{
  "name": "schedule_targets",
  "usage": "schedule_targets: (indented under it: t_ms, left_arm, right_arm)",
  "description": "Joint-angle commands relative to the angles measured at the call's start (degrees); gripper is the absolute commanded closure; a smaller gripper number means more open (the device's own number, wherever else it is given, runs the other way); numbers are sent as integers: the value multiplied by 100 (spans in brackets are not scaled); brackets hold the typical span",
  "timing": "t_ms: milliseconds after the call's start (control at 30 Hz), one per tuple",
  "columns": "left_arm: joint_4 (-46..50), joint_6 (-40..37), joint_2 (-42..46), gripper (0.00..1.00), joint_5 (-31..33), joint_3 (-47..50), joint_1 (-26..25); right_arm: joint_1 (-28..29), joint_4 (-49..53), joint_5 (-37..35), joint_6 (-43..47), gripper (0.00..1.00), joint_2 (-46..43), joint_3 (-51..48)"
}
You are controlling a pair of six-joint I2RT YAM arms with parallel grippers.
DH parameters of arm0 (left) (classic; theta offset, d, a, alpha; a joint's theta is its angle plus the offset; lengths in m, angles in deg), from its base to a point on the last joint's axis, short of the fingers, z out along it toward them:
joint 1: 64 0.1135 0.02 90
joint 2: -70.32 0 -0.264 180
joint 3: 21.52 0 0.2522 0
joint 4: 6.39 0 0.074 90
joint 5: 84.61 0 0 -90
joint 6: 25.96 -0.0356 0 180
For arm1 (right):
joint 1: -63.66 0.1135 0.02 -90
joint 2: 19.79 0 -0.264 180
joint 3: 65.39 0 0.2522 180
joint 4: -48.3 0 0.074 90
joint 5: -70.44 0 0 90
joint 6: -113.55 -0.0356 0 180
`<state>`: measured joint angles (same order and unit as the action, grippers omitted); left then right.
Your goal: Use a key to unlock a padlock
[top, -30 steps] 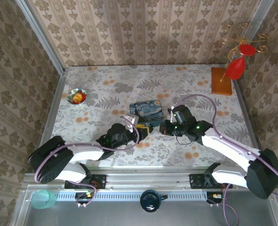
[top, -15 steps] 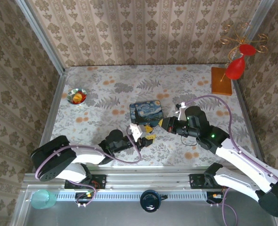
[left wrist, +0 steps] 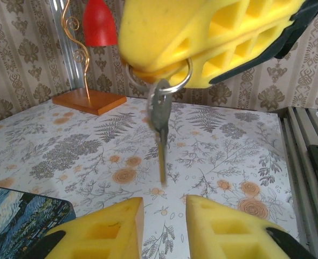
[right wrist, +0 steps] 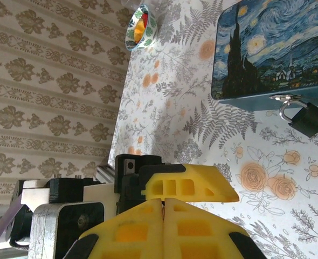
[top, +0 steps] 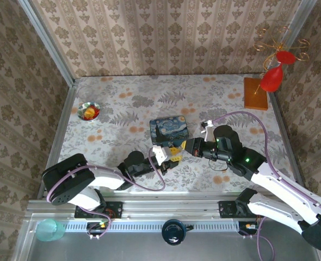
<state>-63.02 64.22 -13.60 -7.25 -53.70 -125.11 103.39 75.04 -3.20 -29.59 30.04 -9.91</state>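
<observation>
Left wrist, key (left wrist: 160,127) hanging vertical, blade down

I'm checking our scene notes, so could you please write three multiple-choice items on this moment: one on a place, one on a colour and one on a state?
1. Where is the padlock? A in a drawer; B at the blue tin's edge; C on a shelf.
2. What colour is the ornament on the wooden base? A red; B green; C white.
3. How is the key? A lying flat; B inside the padlock; C hanging from a ring.

Answers:
1 B, the padlock lies at the tin's side.
2 A, the ornament is plainly red.
3 C, the ring is pinched in the right gripper's shut jaws and the key dangles below it.
</observation>
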Motion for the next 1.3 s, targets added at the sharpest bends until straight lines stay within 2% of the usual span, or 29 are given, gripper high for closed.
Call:
schedule_targets:
  t_ms: [0, 600, 767, 900, 1033, 1067, 1167, 1267]
  left_arm:
    - [-264, -89, 109, 74, 6, -101, -33]
    - [-262, -81, 246, 88, 16, -66, -22]
    - [-244, -88, 255, 99, 25, -48, -11]
    - [-207, -170, 278, 100, 406, 9, 7]
    - [514, -668, 551, 100, 927, -57, -1]
    - [841, -820, 673, 100, 975, -126, -9]
    - [2038, -1534, 1064, 100, 1299, -423, -124]
    - [2594, -2197, 1308, 100, 1588, -523, -174]
  right_arm:
    - [92, -127, -1, 8, 100, -3, -5]
    - [189, -121, -124, 46, 100, 192, -14]
    - [199, -112, -188, 42, 100, 190, -22]
    - [195, 36, -360, 77, 100, 161, -14]
    - [201, 193, -501, -1, 78, 153, 12]
    - [200, 197, -519, -59, 77, 144, 4]
    - [195, 125, -610, -412, 80, 100, -57]
    - [218, -289, -842, -1245, 77, -69, -423]
